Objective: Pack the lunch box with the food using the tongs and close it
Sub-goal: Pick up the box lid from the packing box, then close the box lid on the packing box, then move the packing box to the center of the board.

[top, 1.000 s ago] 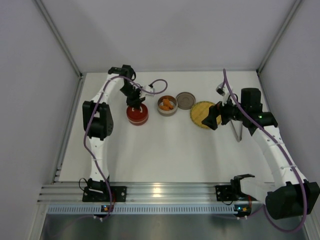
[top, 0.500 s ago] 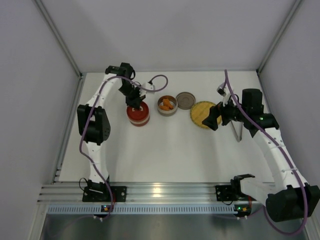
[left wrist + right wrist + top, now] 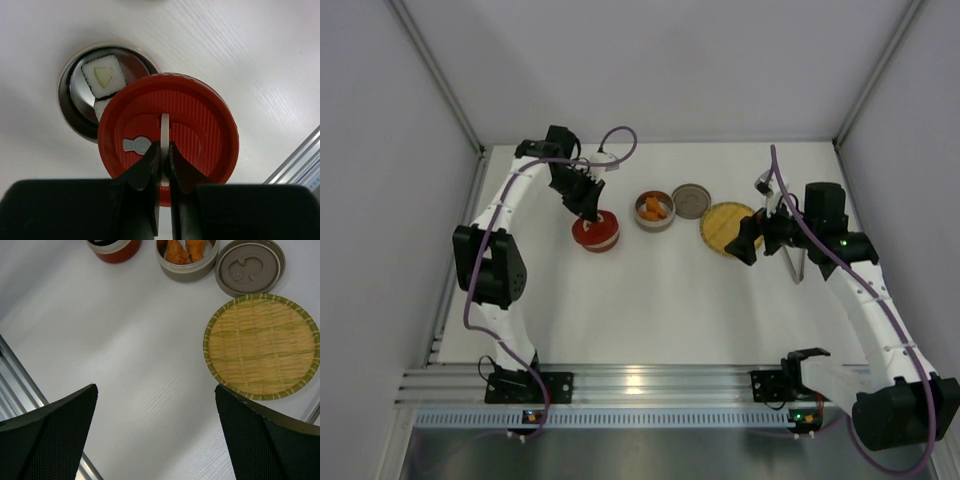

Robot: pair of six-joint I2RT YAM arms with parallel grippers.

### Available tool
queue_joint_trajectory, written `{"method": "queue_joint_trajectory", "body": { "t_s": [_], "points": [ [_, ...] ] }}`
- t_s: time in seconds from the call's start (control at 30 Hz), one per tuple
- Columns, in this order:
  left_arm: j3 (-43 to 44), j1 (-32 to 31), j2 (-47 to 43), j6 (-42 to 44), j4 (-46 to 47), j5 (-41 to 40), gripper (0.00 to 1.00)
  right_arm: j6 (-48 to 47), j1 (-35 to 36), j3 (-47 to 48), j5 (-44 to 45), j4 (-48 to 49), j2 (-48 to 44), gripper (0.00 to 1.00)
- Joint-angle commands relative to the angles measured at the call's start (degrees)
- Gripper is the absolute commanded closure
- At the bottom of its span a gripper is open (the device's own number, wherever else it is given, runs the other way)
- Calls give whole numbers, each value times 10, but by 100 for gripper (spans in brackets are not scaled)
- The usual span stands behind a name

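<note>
My left gripper is shut on the thin white handle of a round red lid. The lid hangs off-centre over a red steel-lined lunch box pot, covering most of it. White sushi rolls show in the uncovered far-left part. A beige pot holds orange chunks of food, its grey-brown lid lying beside it. The silver tongs lie on the table, partly under my right arm. My right gripper hangs open and empty over bare table beside the woven plate.
The round yellow woven plate has nothing on it. The beige pot and its lid stand just to the left of it. White walls close in the table on three sides, and an aluminium rail runs along the near edge.
The left arm's elbow has swung left and its wrist has turned, with the gripper pinching tighter on the lid handle. The red lid now sits tilted and offset. The right arm has barely moved.
</note>
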Motion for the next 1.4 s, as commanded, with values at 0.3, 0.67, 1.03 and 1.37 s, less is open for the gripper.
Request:
{"method": "queue_joint_trajectory", "body": {
  "t_s": [0.3,0.67,1.03,1.37],
  "points": [
    [-262,-7,-192,-521,381,-284,100,4,-19,-10,-1,17,-23,1],
    [-274,-44,-176,-608,398,-352,100,7,-23,-17,4,22,-18,1],
    [-312,-47,-143,-654,431,-349,100,9,-24,-10,8,16,-17,1],
    [-294,-61,-119,-641,434,-366,100,11,-24,-15,8,19,-17,1]
  ]
}}
